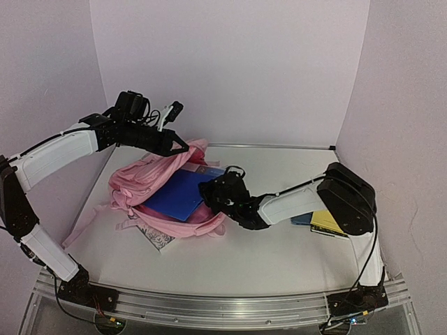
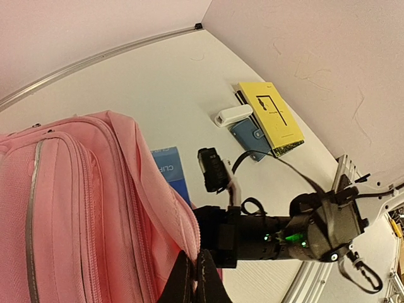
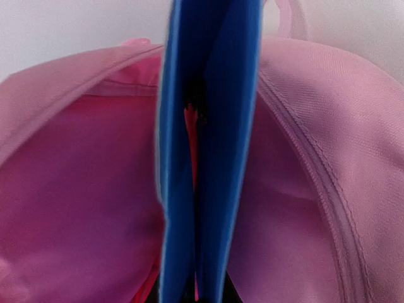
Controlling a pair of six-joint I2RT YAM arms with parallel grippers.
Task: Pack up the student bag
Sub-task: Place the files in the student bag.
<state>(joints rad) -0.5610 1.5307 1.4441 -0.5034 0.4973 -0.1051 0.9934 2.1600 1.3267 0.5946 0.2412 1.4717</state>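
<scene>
L gripper (image 1: 178,145): pressed together on a fold of pink rim fabric, raised above the tabletop (image 1: 279,265). It's tenting the mouth open for you.
Student bag (image 1: 150,178): lies left of centre on the tabletop, top edge hoisted, mouth facing the R arm. Inside looks roomy in the R wrist view.
Patterned booklet (image 1: 157,239): pokes out from under the bag's near edge. Leave it for now.
Blue book (image 1: 174,195): far end already inside the mouth, near end outside it. In the wrist view it stands edge-on, between the two zip lips.
R gripper (image 1: 213,192): pinching the book's near end, just outside the opening.
Step in hand: I'd say you're pushing the book home, roughly halfway in.
How to do it well: drive along the book's own plane, slow and straight. Aim its corners between the zip lips, since fabric will likely bunch if one catches. Hold the lift w/ L until the book is fully in, then let go w/ R.
Right side: yellow book (image 1: 327,222) w/ other small items beside it, near the R arm.
</scene>
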